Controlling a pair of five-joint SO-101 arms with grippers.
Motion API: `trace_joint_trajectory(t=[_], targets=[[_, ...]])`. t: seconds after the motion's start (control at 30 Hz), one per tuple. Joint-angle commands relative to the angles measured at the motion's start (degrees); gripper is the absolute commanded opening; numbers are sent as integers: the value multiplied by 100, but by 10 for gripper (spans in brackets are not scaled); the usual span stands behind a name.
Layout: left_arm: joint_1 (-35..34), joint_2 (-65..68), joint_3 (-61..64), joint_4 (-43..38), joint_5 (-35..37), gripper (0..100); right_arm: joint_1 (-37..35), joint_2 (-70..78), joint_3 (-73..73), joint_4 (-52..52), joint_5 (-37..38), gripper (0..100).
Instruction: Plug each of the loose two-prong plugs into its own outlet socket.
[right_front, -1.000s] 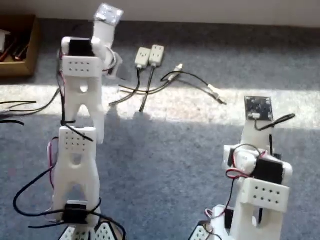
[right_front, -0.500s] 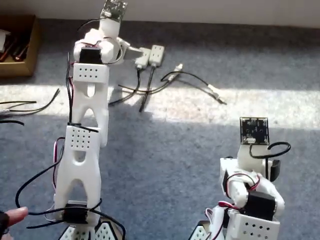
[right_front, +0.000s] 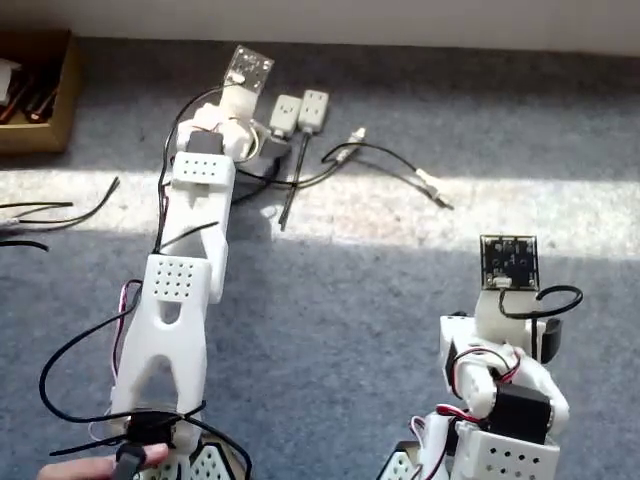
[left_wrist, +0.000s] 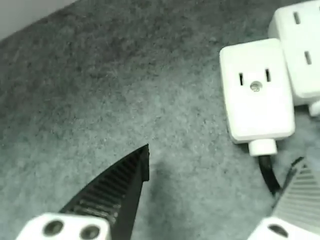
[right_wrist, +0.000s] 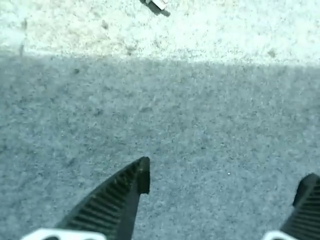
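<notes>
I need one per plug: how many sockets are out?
2. The first socket lies by the left pincer; the second socket lies right beside it, on the side away from that pincer. None seems hidden.

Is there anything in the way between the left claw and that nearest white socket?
Nothing visible. Only bare carpet lies between the open left gripper and the socket.

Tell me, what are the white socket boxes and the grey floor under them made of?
The outlet sockets look like hard white plastic: smooth, a little shiny, with rounded moulded edges. The floor looks like grey carpet: short, fuzzy and speckled with fibres. The black cord coming out of one socket is probably rubber or plastic coated, though that is hard to tell.
</notes>
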Motion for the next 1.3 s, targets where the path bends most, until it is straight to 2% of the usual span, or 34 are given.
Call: trace_joint_trajectory(t=[0.0,0.13,0.17,0.23,0.33,0.53,0.63,0.87,1.03,1.13,1.27], targets=[[224,-4,4,176,-88,306,-48,4,-40,-101,79,433],[286,-40,-101,967,-97,31,-48,4,-40,-101,79,433],[286,-22,-233,1169,-97,0,-57,4,-40,-101,79,433],[286,4,-453,1635,-97,43,-57,4,-40,-101,88,433],[312,-4,-716,2259,-97,11,-57,4,-31,-101,88,433],[101,-22,-1297,2804,-97,5,-57,13,-31,-92,123,433],[-66,-171,-1446,3174,-97,5,-57,13,127,-13,413,433],[-321,-1754,-1429,4325,-97,5,-57,13,251,-22,466,433],[-154,-3345,-1358,4862,-334,5,-57,13,286,-22,466,433],[-75,-4110,-673,4914,-360,5,-57,13,286,-22,475,433],[84,-5209,1042,4914,-448,5,-57,13,295,-22,475,433]])
